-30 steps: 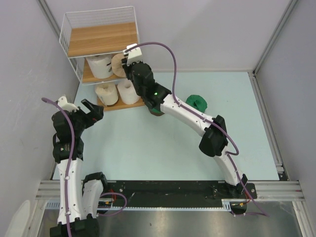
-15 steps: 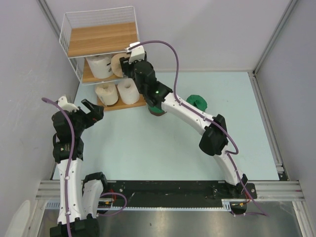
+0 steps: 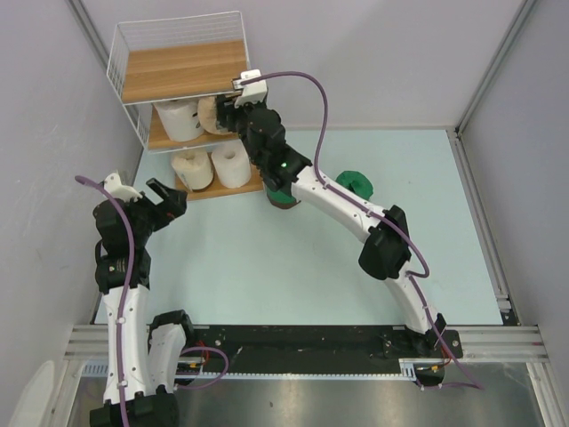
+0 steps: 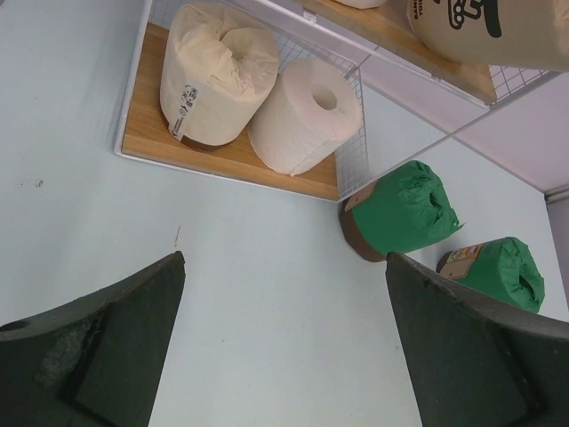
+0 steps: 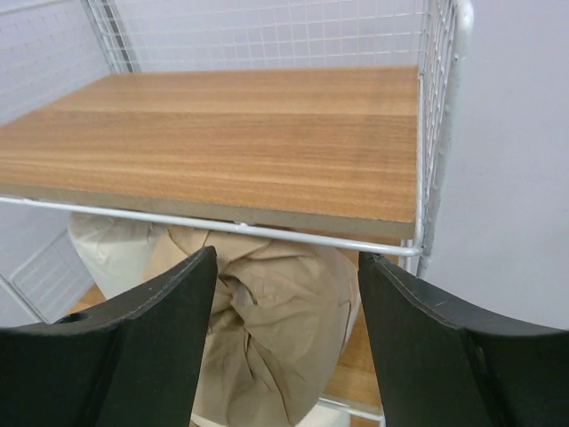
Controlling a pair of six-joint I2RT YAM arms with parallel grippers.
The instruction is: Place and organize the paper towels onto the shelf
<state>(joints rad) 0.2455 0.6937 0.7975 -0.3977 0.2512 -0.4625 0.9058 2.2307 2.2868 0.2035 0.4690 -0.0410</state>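
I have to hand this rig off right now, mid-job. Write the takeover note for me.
Left tool: open, empty, hovering over the table near the shelf.
Right tool: straddles the tan roll on the middle board; gripped or released, cannot tell.
Done: a cream roll and a white roll on the bottom board; a white roll beside the tan one.
Left: two green rolls lie on the table right of the shelf. The top board holds nothing.
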